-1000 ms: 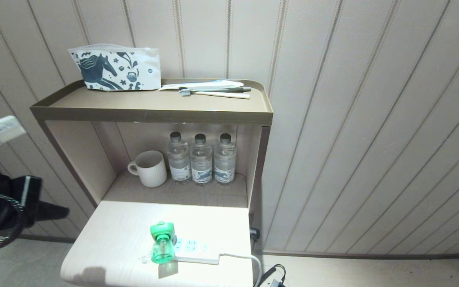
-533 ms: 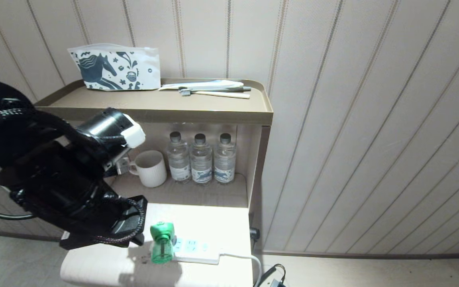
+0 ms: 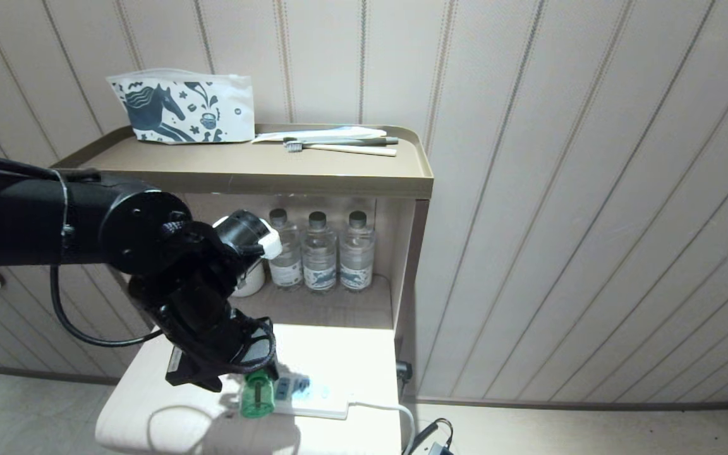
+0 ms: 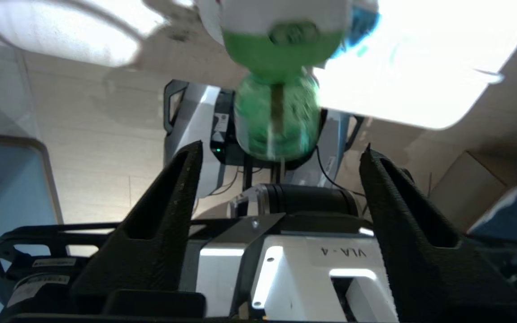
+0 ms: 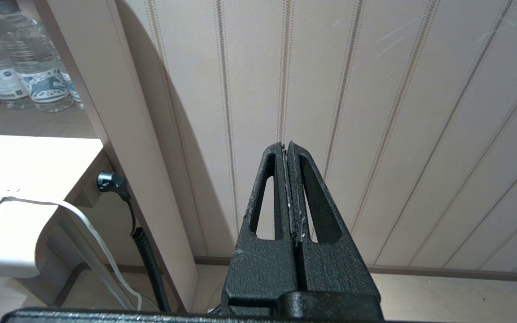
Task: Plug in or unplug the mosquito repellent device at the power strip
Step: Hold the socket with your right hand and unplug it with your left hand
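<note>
The mosquito repellent device (image 3: 256,395), a green bottle under a green and white head, lies plugged into the left end of the white power strip (image 3: 313,397) on the pale table (image 3: 162,392). My left gripper (image 3: 234,370) hangs just over the device and hides its head in the head view. In the left wrist view the left gripper (image 4: 281,146) is open, its black fingers (image 4: 182,188) wide apart. The device's bottle (image 4: 278,116) lies in line with the gap, and neither finger touches it. My right gripper (image 5: 286,144) is shut and empty, parked facing the panelled wall.
Behind the table, a niche holds a white mug (image 3: 249,284), partly hidden by my arm, and three water bottles (image 3: 318,253). The shelf above (image 3: 244,170) carries a printed pouch (image 3: 181,107) and toothbrushes (image 3: 339,146). The strip's white cord (image 3: 380,407) runs off the table's right edge.
My left arm has swung in from the left edge and come down over the device. Its fingers have spread apart. The device and strip have not moved.
</note>
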Tool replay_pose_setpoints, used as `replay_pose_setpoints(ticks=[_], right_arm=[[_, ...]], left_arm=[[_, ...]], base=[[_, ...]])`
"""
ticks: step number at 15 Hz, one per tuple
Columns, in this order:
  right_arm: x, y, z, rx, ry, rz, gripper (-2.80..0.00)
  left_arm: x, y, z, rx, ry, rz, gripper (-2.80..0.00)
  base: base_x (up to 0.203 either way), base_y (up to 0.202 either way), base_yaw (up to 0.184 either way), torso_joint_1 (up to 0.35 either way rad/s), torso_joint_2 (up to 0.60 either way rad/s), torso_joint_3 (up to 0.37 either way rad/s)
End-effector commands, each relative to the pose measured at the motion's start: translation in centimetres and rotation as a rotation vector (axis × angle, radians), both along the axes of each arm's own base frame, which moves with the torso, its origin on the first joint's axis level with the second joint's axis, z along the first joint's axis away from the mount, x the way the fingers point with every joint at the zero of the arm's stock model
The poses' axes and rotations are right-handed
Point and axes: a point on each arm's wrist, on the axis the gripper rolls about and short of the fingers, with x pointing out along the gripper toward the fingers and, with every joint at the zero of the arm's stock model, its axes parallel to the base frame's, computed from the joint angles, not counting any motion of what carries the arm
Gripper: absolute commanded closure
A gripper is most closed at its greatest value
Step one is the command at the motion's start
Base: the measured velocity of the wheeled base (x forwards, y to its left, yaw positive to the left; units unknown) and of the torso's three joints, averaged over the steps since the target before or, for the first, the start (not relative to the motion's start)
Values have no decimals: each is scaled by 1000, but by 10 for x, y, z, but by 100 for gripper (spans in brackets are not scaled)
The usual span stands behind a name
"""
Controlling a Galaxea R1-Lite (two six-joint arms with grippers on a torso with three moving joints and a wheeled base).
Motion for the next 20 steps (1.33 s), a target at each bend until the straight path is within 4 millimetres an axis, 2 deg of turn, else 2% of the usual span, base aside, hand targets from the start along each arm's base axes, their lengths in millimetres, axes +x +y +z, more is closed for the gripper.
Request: replay_pose_setpoints(ticks=[1, 3, 9, 10, 20], right_arm=[[0, 0, 0, 0, -1, 0, 0], [0, 0, 0, 0, -1, 0, 0], [0, 0, 0, 0, -1, 0, 0], [0, 0, 0, 0, -1, 0, 0], [0, 0, 0, 0, -1, 0, 0]], left_arm=[[12, -3, -20, 26, 40, 17, -280], [20, -4, -31, 32, 50, 30, -280], [40, -7, -49, 31, 29, 55, -280], [42, -7, -48, 28, 24, 56, 0], [45, -4, -45, 24, 13, 70, 0]], base=[[0, 0, 0, 0, 0, 0], [0, 0, 0, 0, 0, 0], [0, 0, 0, 0, 0, 0], [0, 0, 0, 0, 0, 0], [0, 0, 0, 0, 0, 0]])
